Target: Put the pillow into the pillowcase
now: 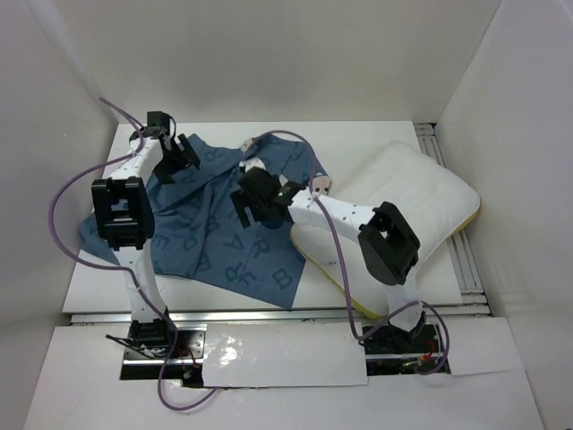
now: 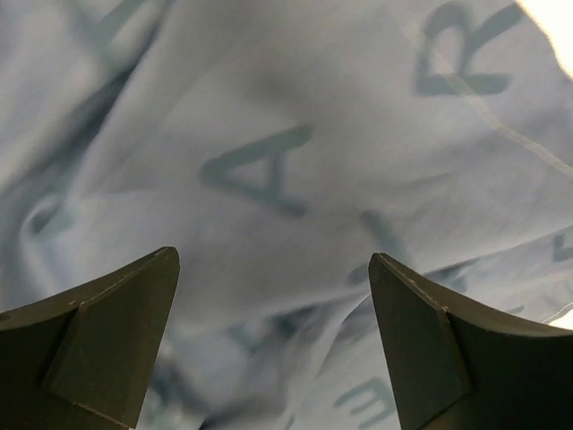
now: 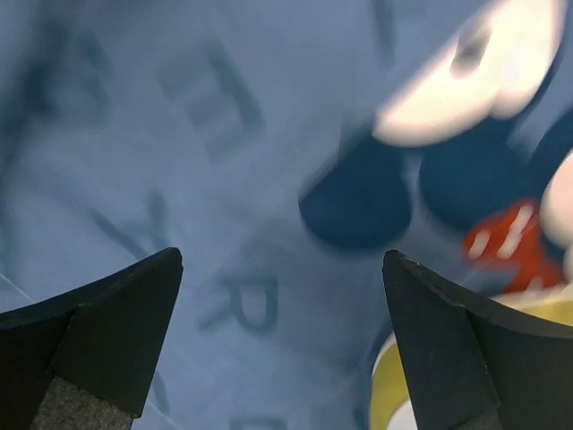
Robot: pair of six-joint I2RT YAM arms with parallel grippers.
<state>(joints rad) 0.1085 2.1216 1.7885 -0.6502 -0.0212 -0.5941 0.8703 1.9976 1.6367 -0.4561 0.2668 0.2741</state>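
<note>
You have one pillow [image 1: 416, 202] by the counter's [image 1: 94, 287] right edge and one pillowcase [image 1: 215, 246] rumpled just left of it. Only the right wrist view shows its red dotted bow [image 3: 501, 237]. Both arms reach forward over the pillowcase. The right gripper [image 1: 249, 199] hangs mid-cloth and the left gripper [image 1: 179, 152] near the far-left corner. Both are spread wide, grasping nothing.

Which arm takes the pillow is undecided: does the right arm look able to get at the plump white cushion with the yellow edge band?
Probably yes: the right gripper is open above the dusty-blue printed fabric pillowcase, and the white pillow lies uncovered right beside it, nothing between.
</note>
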